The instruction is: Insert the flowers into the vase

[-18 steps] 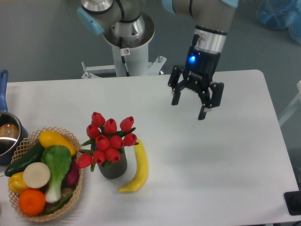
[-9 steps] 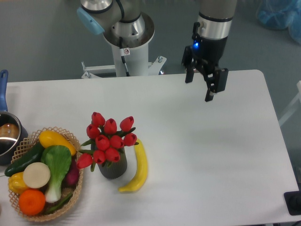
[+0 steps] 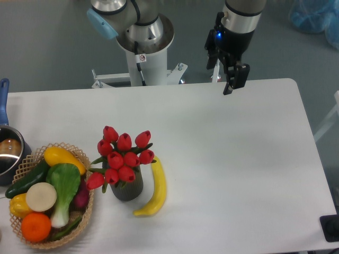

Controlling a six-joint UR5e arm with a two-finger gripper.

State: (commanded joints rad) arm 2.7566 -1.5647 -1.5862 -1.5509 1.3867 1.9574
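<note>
We see the flowers (image 3: 122, 156), red tulips w/ green leaves, standing in the vase (image 3: 127, 189) at the table's (image 3: 238, 169) front-left, a banana (image 3: 154, 188) just beside it on the right and a wicker basket (image 3: 50, 190) of produce near on the left. The gripper (image 3: 228, 74) hangs over the table's far edge, well apart from the bouquet; it holds nothing, and its fingers stand fully open. By our read the insertion looks done. The bunch likely handles light and springy, w/ soft heads that crush and a spread wider than the vase mouth; if we regrip, the gathered stems below the blooms seem the best hold, not the petals. The ribbed vase looks stiff but tippable.
</note>
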